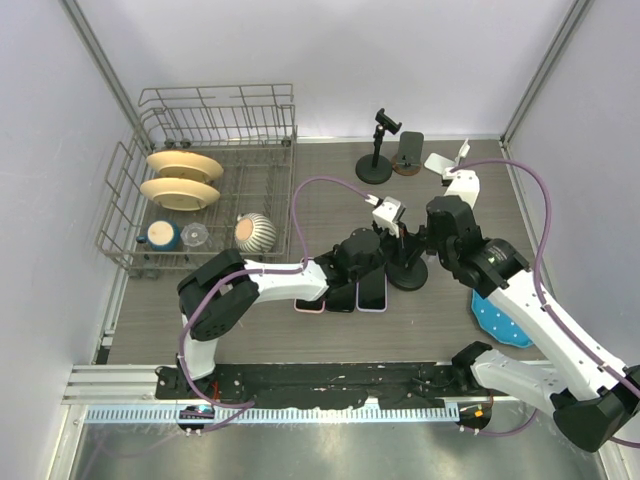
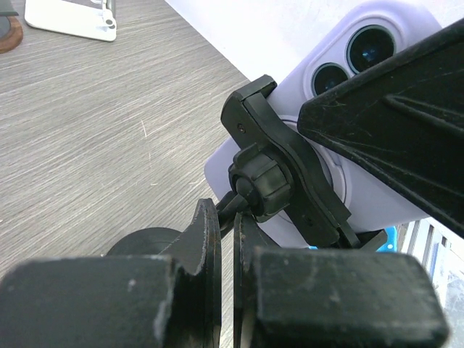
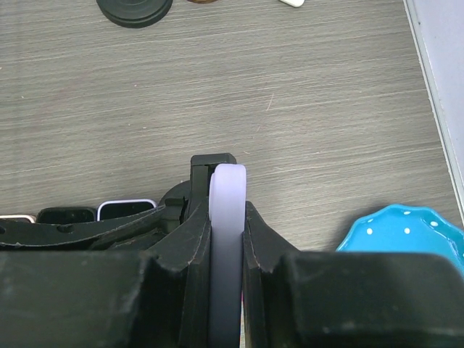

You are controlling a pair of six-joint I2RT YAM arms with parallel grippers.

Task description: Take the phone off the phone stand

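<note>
A lavender phone (image 2: 326, 87) with two camera lenses sits in the clamp of a black phone stand (image 2: 290, 170) at the table's middle; in the top view the phone (image 1: 388, 212) stands above the stand's round base (image 1: 407, 272). My right gripper (image 3: 227, 206) is shut on the phone's edge (image 3: 227, 185), one finger on each face. My left gripper (image 2: 226, 214) is shut on the stand's thin stem just below its ball joint, above the base (image 2: 141, 243). In the top view both grippers, left (image 1: 383, 250) and right (image 1: 408, 228), meet at the stand.
Three phones (image 1: 342, 296) lie flat just left of the stand base. A second black stand (image 1: 376, 165), a brown-based holder (image 1: 408, 152) and a white holder (image 1: 445, 162) stand at the back. A blue dish (image 1: 497, 318) lies right. A wire dish rack (image 1: 200, 180) stands far left.
</note>
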